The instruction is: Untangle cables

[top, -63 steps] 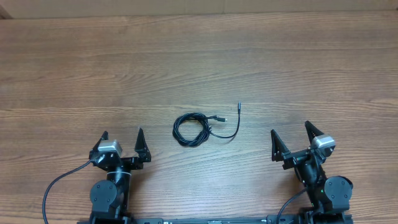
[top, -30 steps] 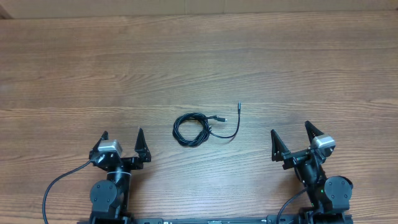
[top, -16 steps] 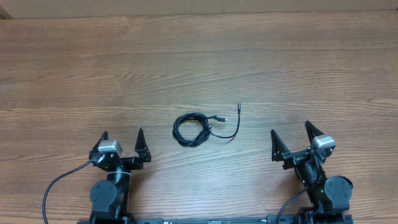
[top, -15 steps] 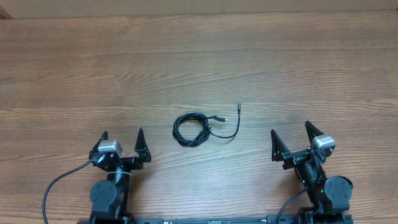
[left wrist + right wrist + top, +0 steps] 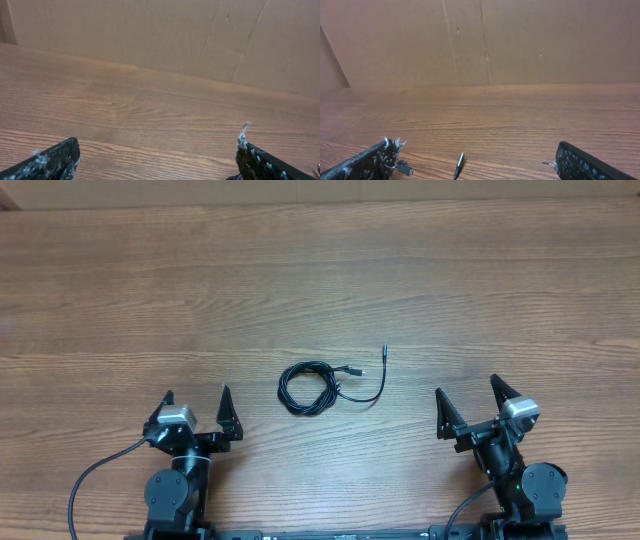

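So the thin black cord (image 5: 333, 385), coiled in a loose ring with a curved tail and small plug ends, sits near the middle of the brown wood-grain tabletop (image 5: 320, 280), a bit toward the near edge — between the black two-finger left pincer (image 5: 196, 393) and right pincer (image 5: 467, 386), touching neither. Both gape wide and empty by the near edge. My worry: it lies so flat that a pincer could scrape wood and miss, or pinch several loops at once — pulling then just cinches the tangle or drags the whole bundle.
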